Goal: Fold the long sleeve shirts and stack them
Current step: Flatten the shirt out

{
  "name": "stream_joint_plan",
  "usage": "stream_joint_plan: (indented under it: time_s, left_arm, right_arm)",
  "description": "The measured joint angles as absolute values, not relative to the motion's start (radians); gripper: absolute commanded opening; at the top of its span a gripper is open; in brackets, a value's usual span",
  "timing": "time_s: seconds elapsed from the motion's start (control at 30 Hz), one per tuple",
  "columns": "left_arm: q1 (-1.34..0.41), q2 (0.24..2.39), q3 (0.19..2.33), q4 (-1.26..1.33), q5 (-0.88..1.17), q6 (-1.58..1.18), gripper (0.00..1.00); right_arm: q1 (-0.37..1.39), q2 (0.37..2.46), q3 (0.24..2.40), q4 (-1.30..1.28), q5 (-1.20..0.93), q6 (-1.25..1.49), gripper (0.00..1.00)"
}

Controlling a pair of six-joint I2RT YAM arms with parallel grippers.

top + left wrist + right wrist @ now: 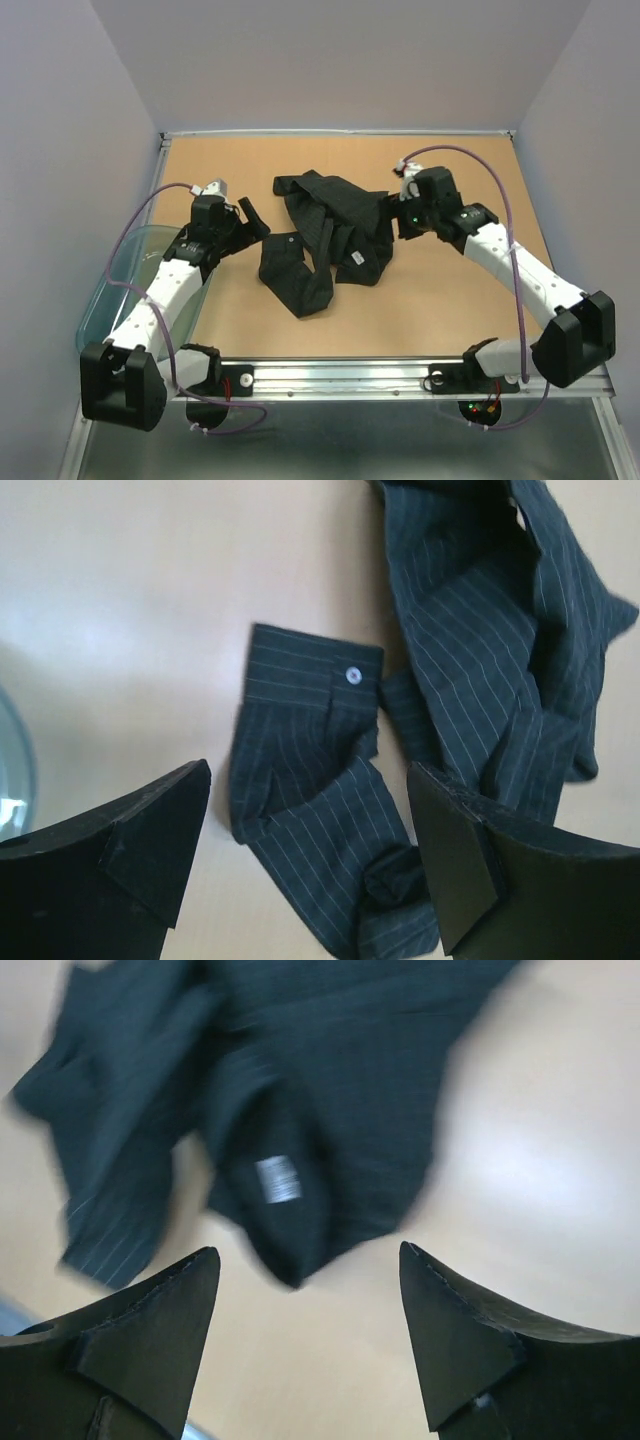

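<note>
One black pinstriped long sleeve shirt [330, 235] lies crumpled in the middle of the table. My left gripper [256, 220] hovers open at its left side. In the left wrist view, a cuffed sleeve [310, 780] with a white button [352, 675] lies flat below the wide-spread left gripper [308, 766], with nothing gripped. My right gripper [398, 222] is at the shirt's right edge. The right wrist view is blurred: the open right gripper [310, 1250] is above bare table, and a shirt fold with a white label [278, 1178] lies just beyond the fingertips.
A translucent blue-grey plastic tub [120, 280] stands at the table's left edge beside the left arm, its rim showing in the left wrist view [12, 780]. Grey walls enclose the table on three sides. A metal rail [340, 375] runs along the near edge.
</note>
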State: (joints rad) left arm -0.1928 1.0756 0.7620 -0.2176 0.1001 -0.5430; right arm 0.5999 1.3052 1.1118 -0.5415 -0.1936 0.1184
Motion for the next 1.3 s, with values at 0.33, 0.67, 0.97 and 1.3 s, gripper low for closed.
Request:
stream_joint_plan:
  time_s: [0.33,0.67,0.97,1.3]
  left_arm:
    - [-0.37,1.332,0.861,-0.06,0.221,-0.582,0.87]
    - [-0.384,1.665,0.995,0.043,0.23,-0.643,0.7]
    - [-0.384,1.766,1.049,0.075,0.249,-0.651,0.16]
    - [-0.344,1.702,1.042,0.06,0.268,-0.636,0.0]
  right_arm:
    - [0.262,1.419,1.001,-0.379,-0.28,0.332,0.76]
    - [0.263,1.532,0.911,-0.21,-0.361,0.405,0.72]
    - [0.263,1.63,0.868,-0.085,-0.418,0.449,0.38]
    - [0.246,1.699,0.91,-0.054,-0.429,0.417,0.01]
